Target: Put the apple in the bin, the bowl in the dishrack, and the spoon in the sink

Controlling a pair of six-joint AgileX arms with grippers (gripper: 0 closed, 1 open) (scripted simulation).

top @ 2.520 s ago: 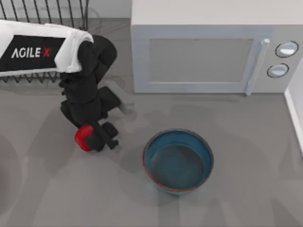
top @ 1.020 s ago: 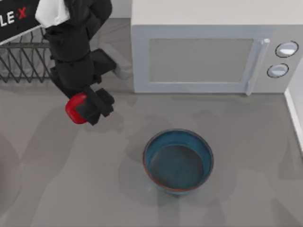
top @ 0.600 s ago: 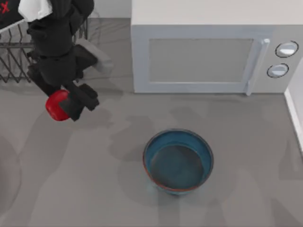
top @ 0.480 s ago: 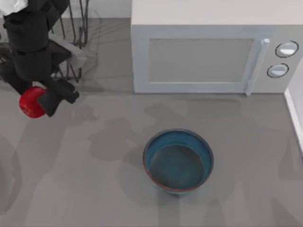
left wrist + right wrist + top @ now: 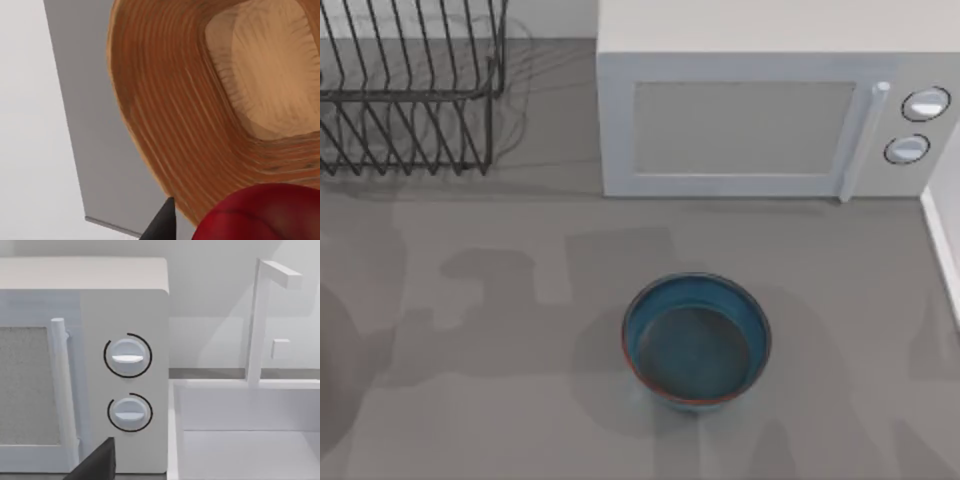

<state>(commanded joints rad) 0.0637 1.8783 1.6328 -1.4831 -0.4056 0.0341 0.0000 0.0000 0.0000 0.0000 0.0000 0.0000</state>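
With the left gripper [image 5: 200,225] now gone past nine o'clock, pinching the apple [image 5: 260,212] over the woven bin [image 5: 200,115]; release due.

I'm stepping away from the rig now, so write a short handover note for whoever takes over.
Left gripper: holding the apple above the woven wooden bin, not yet released.
Right gripper: idle, facing the microwave knobs beside the white sink; one finger shows at the frame's edge.
Bowl: upright on the table in front of the microwave, untouched.
Dishrack: far left of the table, holds nothing.
Done: nothing finished.
Left: drop the apple into the bin, move the bowl to the dishrack, put the spoon in the sink.
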